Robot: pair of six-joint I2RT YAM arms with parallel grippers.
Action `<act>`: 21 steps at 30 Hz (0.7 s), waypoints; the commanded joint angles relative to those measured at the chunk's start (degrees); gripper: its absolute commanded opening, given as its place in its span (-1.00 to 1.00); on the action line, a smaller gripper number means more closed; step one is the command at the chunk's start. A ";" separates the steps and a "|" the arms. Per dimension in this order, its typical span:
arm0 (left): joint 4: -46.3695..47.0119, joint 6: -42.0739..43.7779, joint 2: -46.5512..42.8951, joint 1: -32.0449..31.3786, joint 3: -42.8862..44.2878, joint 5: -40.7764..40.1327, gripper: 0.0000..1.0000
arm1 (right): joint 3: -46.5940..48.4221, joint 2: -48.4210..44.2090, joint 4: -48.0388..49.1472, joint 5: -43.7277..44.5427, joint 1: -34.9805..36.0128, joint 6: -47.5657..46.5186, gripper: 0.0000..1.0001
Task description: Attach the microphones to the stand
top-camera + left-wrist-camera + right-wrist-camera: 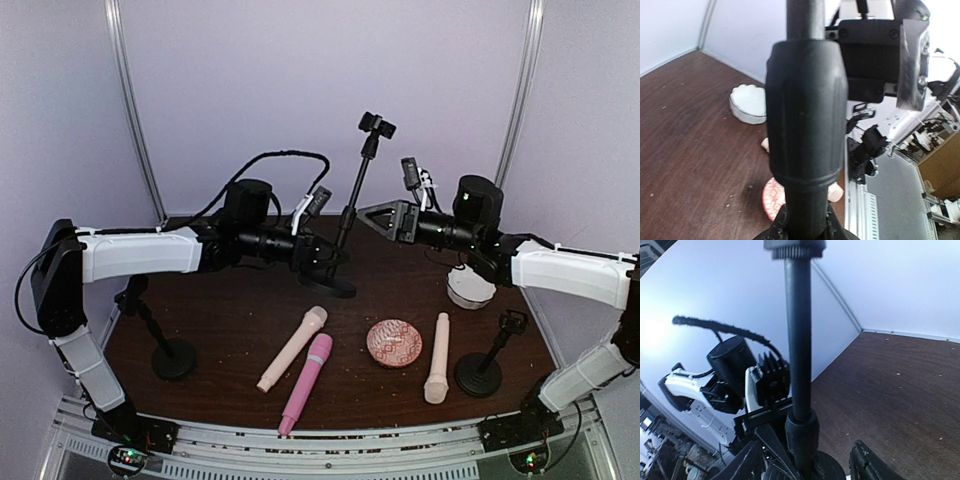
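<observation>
- While both arms reach high and nearly level from the side edges of the tabletop toward its far middle, they meet at the tall stand, one on each side.
- Left arm: forearm horizontal, wrist just above the stand's round base.
- Left fingers: closed in on the lower pole. The wrist view shows dark parts hugging the pole just under its thick collar.
- Right arm: elbow at the right edge, wrist a little higher than the left one.
- Right fingers: spread wide, one either side of the pole, gripping nothing.
- Clip: at the pole's top, the pole leaning.
- Microphones: all three lie flat on the near half of the tabletop, well apart from the tall stand.
- First peach microphone and pink microphone: side by side left of centre, heads pointing away.
- Second peach microphone: right of centre, head toward the near edge.
- Patterned pink dish: between the pink microphone and the second peach microphone.
- White scalloped dish: below the right forearm.
- Short stands: left short stand and right short stand, near the side edges.
</observation>
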 commanded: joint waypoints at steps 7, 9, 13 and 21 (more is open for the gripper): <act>10.62 -2.49 -0.39 -0.45 3.38 9.26 -1.00 | 1.64 5.96 14.49 -10.13 1.65 4.41 -0.04; 10.54 -2.43 -0.38 -0.54 3.38 9.16 -1.00 | 1.83 6.39 15.02 -10.11 1.86 4.32 -0.26; 9.96 -2.34 -0.28 -0.60 3.53 8.92 -1.00 | 1.83 6.65 14.90 -9.76 2.06 3.62 -0.51; 8.91 -2.10 0.35 -0.72 3.98 8.53 -1.00 | 2.37 4.50 10.89 -8.33 2.33 0.04 -0.24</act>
